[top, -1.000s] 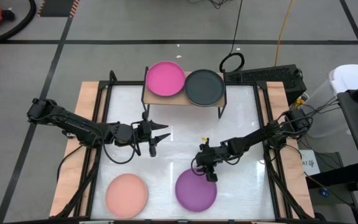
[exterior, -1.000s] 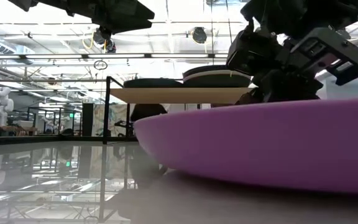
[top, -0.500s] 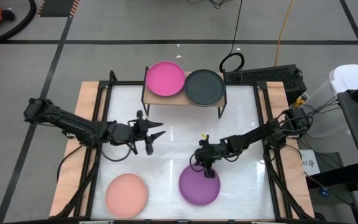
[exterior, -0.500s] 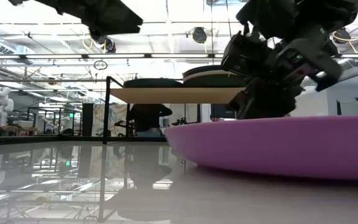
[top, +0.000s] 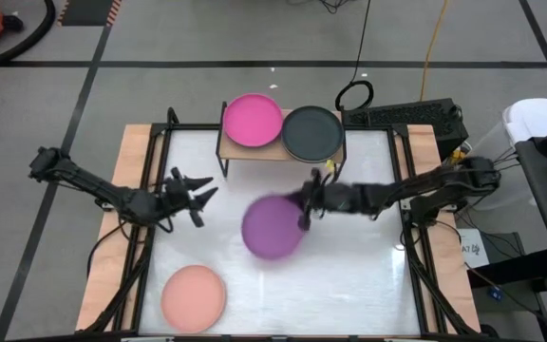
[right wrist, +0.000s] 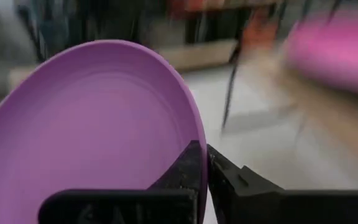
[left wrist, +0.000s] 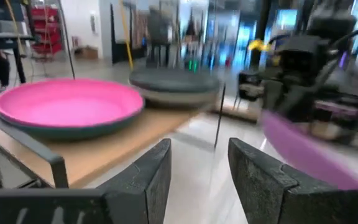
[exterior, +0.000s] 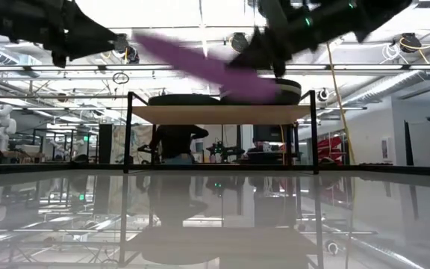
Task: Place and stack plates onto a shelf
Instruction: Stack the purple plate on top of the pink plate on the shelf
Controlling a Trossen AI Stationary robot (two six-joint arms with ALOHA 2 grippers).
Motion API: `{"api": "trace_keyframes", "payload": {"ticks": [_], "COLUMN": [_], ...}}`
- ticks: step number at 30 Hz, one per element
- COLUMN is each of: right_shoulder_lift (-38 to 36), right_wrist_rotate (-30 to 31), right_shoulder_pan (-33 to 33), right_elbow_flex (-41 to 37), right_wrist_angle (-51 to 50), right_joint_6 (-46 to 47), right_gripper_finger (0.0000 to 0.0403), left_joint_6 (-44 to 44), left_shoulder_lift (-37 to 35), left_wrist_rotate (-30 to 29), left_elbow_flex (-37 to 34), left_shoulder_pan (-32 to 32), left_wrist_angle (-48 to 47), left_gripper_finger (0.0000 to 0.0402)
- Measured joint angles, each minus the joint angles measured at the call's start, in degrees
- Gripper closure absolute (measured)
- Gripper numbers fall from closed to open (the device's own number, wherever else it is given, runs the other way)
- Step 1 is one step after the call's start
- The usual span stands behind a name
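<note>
The purple plate (top: 272, 226) is in the air over the table's middle, tilted, seen also in the low view (exterior: 200, 63) and the right wrist view (right wrist: 98, 118). My right gripper (top: 304, 205) is shut on it from its right. The light-wood shelf (top: 281, 152) stands at the far edge. On it are a magenta plate (top: 253, 120), lying on a dark teal plate (left wrist: 73, 129), and a charcoal plate (top: 311, 133). A salmon pink plate (top: 194, 294) lies flat near the table's near-left corner. My left gripper (top: 196, 198) hovers open left of the purple plate, touching nothing. My right gripper pinches the purple plate's rim (right wrist: 194, 134) on its right side between the two fingers (right wrist: 188, 165), one on the upper face and one on the underside. The fingers come about level from the table's right. The plate is lifted clear and tilted, its free left edge (exterior: 144, 41) higher.
White tabletop (top: 368, 275) with black rails and wooden side boards (top: 131, 152). The shelf's thin black legs (exterior: 129, 131) stand at the far side. Cables and equipment lie past the far-right corner (top: 406, 114). People stand in the room behind (exterior: 174, 142).
My right gripper has lifted the purple plate off the table's near part and carried it up and toward the far edge and the shelf, and the plate, flat before, is now tilted. My left gripper has drawn back toward the table's left edge.
</note>
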Motion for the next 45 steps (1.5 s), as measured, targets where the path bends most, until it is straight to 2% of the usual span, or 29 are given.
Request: {"api": "trace_keyframes", "payload": {"ticks": [2, 6, 9, 12, 17, 22, 27, 31, 34, 40, 45], "right_shoulder_lift": [-2.8, -6.28, -6.37, -3.69, 4.72, 14.03, 19.58, 22.38, 23.28, 23.23, 22.02], "right_wrist_rotate": [0.01, -0.06, -0.4, -3.1, -8.88, -9.64, -9.67, -13.84, -14.11, -20.07, -20.75], "right_shoulder_pan": [-3.02, -10.78, -17.08, -22.82, -29.59, -33.44, -35.96, -37.1, -37.23, -37.24, -37.16], "right_elbow_flex": [0.0, 0.17, 2.65, 8.31, 22.54, 31.78, 32.79, 32.81, 32.81, 32.87, 32.86], "right_wrist_angle": [6.51, 20.14, 24.45, 22.67, 8.17, -1.63, -1.95, -1.89, -1.75, -2.15, -3.12], "right_joint_6": [-1.44, -2.11, -0.38, 0.72, 2.37, 1.68, 4.53, 8.07, 8.65, 6.62, 6.99], "right_gripper_finger": [0.0402, 0.0402, 0.0402, 0.0403, 0.0403, 0.0403, 0.0403, 0.0403, 0.0396, 0.0365, 0.0322], "left_joint_6": [0.26, 0.19, 0.08, -0.15, -0.11, 0.02, -0.15, -0.25, -0.53, -1.33, -1.65], "left_shoulder_lift": [-2.6, -4.88, -4.78, -4.49, -4.16, -4.19, -4.19, -4.19, -4.19, -4.19, -4.19], "left_wrist_rotate": [0.04, 0.58, 1.01, 1.28, 1.35, 1.62, 3.51, 4.34, 4.63, 4.76, 4.79], "left_elbow_flex": [-2.46, -4.4, -4.46, -4.46, -4.46, -4.46, -4.46, -4.46, -4.46, -4.46, -4.46], "left_shoulder_pan": [0.04, 0.02, 0.01, 0.02, -0.01, 0.0, 0.02, 0.02, 0.02, 0.02, 0.02], "left_wrist_angle": [4.5, 6.59, 6.37, 6.34, 6.36, 6.36, 6.34, 6.34, 6.34, 6.33, 6.32], "left_gripper_finger": [0.0236, 0.0236, 0.0236, 0.0236, 0.0236, 0.0236, 0.0236, 0.0236, 0.0236, 0.0236, 0.0236]}}
